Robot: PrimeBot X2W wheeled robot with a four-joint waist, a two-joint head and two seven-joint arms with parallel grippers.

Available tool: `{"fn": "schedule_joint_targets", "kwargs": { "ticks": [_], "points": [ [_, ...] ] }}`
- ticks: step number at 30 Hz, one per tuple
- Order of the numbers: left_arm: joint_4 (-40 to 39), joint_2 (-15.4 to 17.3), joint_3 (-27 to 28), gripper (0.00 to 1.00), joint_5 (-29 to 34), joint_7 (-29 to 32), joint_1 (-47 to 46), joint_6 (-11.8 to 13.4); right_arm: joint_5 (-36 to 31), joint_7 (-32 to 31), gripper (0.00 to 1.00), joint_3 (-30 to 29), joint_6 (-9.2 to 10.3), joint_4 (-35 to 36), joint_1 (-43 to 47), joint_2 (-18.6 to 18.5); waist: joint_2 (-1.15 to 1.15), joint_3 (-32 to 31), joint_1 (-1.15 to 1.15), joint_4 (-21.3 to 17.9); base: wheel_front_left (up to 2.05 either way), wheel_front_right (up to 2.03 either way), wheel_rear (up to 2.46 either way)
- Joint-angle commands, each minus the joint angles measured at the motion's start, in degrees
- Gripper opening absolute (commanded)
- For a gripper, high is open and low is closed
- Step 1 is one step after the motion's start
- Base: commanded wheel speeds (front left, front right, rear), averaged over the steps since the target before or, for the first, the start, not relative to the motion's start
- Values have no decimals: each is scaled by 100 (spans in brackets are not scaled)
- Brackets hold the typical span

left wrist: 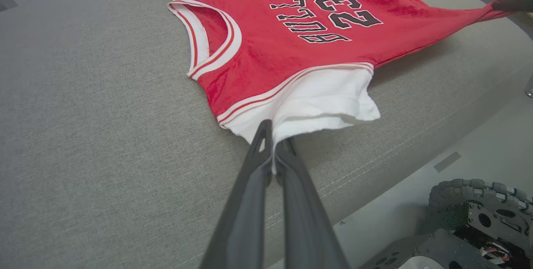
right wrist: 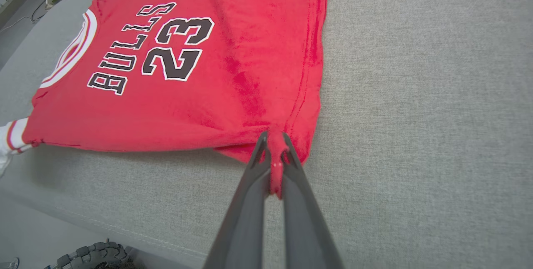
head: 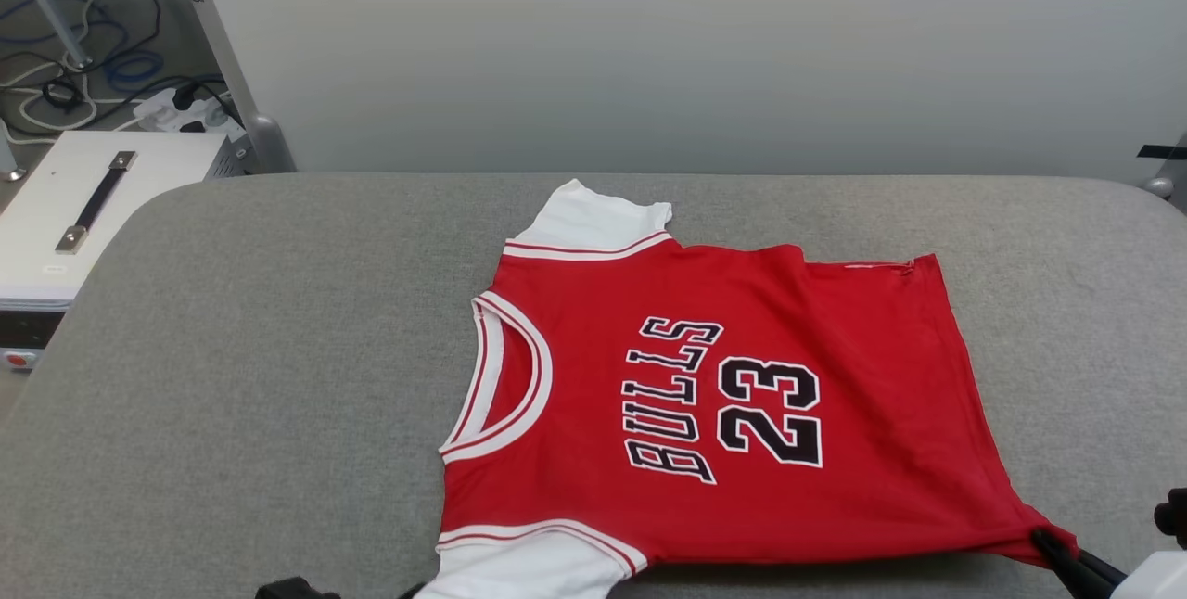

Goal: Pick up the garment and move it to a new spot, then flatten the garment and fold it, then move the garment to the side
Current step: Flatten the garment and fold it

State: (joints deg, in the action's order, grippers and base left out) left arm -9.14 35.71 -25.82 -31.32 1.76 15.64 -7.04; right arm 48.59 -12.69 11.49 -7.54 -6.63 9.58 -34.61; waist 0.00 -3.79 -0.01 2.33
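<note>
The garment (head: 723,395), a red jersey with white sleeve panels and black "BULLS 23" lettering, lies spread face up on the grey padded table (head: 278,376), collar toward the left. My left gripper (left wrist: 275,140) is shut on the edge of the near white sleeve (left wrist: 320,102). My right gripper (right wrist: 272,146) is shut on the near red hem corner, which bunches between its fingers. In the head view that gripper (head: 1052,543) pinches the lifted corner at the lower right. From the left wrist view, the right fingertip (left wrist: 510,4) pulls the hem corner taut.
A white box with a black handle (head: 93,200) stands left of the table, with cables and a power strip (head: 176,112) behind it. A pale wall runs behind the table. The robot's wheeled base (left wrist: 474,219) sits below the table's near edge.
</note>
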Motion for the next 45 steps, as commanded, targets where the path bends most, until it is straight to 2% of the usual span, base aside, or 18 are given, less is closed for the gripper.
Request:
{"fn": "schedule_joint_targets", "kwargs": {
  "ticks": [1,11,21,35,43,44,45],
  "points": [
    [-18,18,49,0,6,-54,-256,4,-95,-95,0,-115,5,127,23,74,0,103,1,19,0,0,0],
    [220,-41,-113,0,116,66,-1820,-32,-612,-824,0,-677,5,591,-748,476,0,888,1,-15,0,0,0],
    [995,-24,-531,0,-67,228,-3253,-43,-920,-1212,0,-759,5,247,-1681,772,0,1519,1,-86,0,0,0],
    [2276,-56,-1137,0,-350,92,-4379,-44,-1140,-1177,0,-630,5,-417,-2343,946,0,1928,1,-195,0,0,0],
    [2872,-233,-1463,0,-503,-16,-4729,-45,-1164,-1071,0,-508,5,-731,-2567,966,0,2030,1,-233,0,0,0],
    [2924,-259,-1519,29,-515,-18,-4765,-45,-1166,-1064,0,-493,5,-773,-2586,972,0,2032,1,-235,0,0,0],
    [3003,-291,-1559,95,-510,-53,-4811,-45,-1168,-1052,12,-481,5,-827,-2611,985,0,2029,1,-238,0,0,0]
  ]
}}
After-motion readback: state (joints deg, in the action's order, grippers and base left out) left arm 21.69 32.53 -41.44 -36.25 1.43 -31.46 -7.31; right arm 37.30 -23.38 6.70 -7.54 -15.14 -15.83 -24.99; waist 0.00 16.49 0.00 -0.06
